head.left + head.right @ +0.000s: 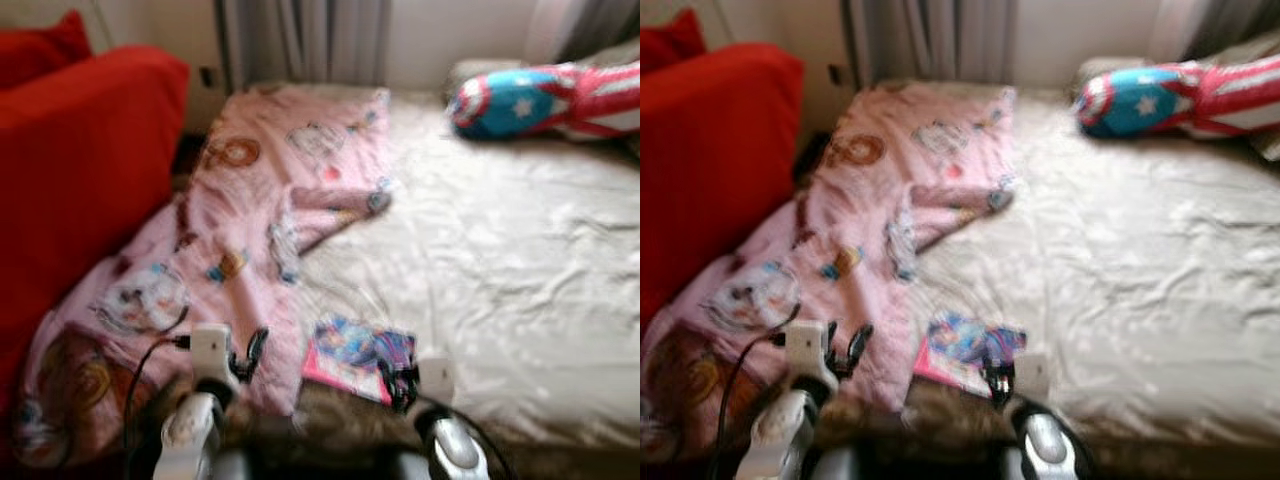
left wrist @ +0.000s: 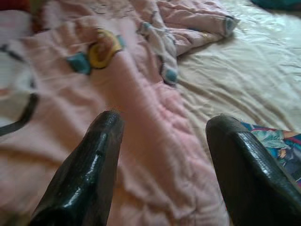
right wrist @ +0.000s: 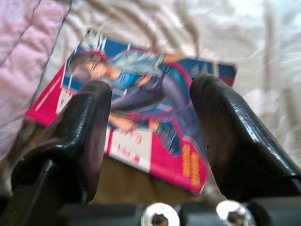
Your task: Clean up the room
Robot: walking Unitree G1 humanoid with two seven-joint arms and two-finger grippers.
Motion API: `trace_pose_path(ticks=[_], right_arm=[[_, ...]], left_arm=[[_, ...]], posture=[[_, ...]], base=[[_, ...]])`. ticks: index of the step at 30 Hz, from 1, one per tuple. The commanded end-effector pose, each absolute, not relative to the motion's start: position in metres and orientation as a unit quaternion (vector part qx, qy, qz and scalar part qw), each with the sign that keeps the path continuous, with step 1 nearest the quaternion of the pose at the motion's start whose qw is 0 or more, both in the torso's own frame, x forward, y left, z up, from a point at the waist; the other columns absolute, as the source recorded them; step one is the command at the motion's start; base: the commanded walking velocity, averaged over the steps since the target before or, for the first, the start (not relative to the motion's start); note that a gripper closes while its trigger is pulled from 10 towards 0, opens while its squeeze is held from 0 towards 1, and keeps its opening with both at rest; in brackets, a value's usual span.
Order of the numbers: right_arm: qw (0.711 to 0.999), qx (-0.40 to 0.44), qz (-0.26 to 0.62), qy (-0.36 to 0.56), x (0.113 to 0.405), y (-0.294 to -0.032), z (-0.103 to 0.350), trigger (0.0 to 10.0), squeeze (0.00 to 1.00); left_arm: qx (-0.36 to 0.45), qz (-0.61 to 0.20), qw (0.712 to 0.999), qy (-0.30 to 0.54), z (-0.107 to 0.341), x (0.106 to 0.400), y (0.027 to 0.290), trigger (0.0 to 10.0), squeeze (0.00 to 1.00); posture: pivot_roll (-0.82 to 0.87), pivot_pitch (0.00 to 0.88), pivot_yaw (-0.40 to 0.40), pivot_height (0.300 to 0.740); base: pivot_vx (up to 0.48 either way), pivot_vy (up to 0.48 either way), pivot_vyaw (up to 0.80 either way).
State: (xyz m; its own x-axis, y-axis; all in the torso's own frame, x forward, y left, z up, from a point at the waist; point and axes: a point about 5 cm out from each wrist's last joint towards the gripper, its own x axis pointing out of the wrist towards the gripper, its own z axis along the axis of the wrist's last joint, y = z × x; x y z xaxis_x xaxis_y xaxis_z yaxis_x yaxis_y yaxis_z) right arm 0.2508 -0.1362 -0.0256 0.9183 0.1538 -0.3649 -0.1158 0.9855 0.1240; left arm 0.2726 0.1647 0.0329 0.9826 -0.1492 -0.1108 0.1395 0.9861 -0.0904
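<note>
A pink cartoon-print blanket [image 1: 240, 240] lies crumpled across the left part of a bed with a cream sheet [image 1: 500, 270]. A colourful comic book [image 1: 352, 356] with a red border lies at the bed's near edge, beside the blanket's hem. My right gripper [image 3: 150, 117] hangs open just above that book [image 3: 141, 117], fingers either side of its cover. My left gripper [image 2: 162, 150] is open over the pink blanket [image 2: 136, 94] near the bed's front left. The eye views are blurred.
A red sofa or cushion [image 1: 70, 170] stands close on the left of the bed. A red, white and blue star-print pillow [image 1: 540, 100] lies at the far right by the grey curtains [image 1: 300, 40]. A black cable [image 1: 140, 370] crosses the blanket near my left arm.
</note>
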Motion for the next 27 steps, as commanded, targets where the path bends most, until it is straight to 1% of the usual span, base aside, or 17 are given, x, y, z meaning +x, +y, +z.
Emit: trace_pose_path(ticks=[1,2,8,11,17,19,20,21,22,27], right_arm=[[0.976,0.055,0.057,0.203,0.250,-0.142,-0.028,10.0,0.00],[0.974,0.063,0.043,0.214,0.255,-0.144,-0.028,10.0,0.00],[0.971,0.088,0.004,0.224,0.259,-0.147,-0.027,10.0,0.00],[0.968,0.094,-0.013,0.230,0.264,-0.147,-0.026,10.0,0.00],[0.967,0.092,-0.014,0.236,0.263,-0.148,-0.027,10.0,0.00],[0.967,0.092,-0.015,0.236,0.263,-0.149,-0.027,10.0,0.00],[0.968,0.091,-0.023,0.234,0.263,-0.152,-0.027,10.0,0.02],[0.968,0.089,-0.027,0.233,0.263,-0.153,-0.027,10.0,0.02],[0.969,0.087,-0.031,0.229,0.263,-0.155,-0.026,10.0,0.00],[0.975,0.086,-0.034,0.204,0.271,-0.157,-0.017,10.0,0.00]], left_arm=[[-0.044,-0.083,0.994,0.056,0.035,0.276,0.160,10.0,0.00],[-0.038,-0.087,0.994,0.048,0.041,0.284,0.162,10.0,0.00],[-0.028,-0.085,0.995,0.042,0.045,0.289,0.166,10.0,0.00],[-0.025,-0.088,0.995,0.041,0.047,0.290,0.165,10.0,0.00],[-0.014,-0.103,0.994,0.044,0.043,0.279,0.161,10.0,0.00],[-0.013,-0.103,0.994,0.045,0.042,0.277,0.162,10.0,0.00],[-0.012,-0.101,0.994,0.046,0.041,0.272,0.164,10.0,0.00],[-0.012,-0.100,0.994,0.047,0.041,0.270,0.165,10.0,0.00],[-0.011,-0.099,0.994,0.047,0.041,0.267,0.166,10.0,0.00],[-0.010,-0.095,0.994,0.051,0.040,0.259,0.169,10.0,0.00]], posture=[[-0.05,0.078,-0.032,0.617],[-0.03,0.102,-0.028,0.617],[-0.02,0.135,-0.019,0.617],[-0.01,0.158,-0.015,0.617],[0.01,0.225,-0.010,0.617],[0.01,0.225,-0.010,0.617],[0.01,0.252,-0.007,0.617],[0.01,0.256,-0.007,0.617],[0.02,0.266,-0.005,0.617],[0.02,0.281,-0.002,0.617]], base=[[0.000,0.000,0.00],[0.000,0.000,0.00],[0.000,0.000,0.00],[0.000,0.000,0.00],[0.000,0.000,0.00],[0.000,0.000,0.00],[0.000,0.000,0.00],[0.000,0.000,0.00],[0.000,0.000,0.00],[0.000,0.000,0.00]])
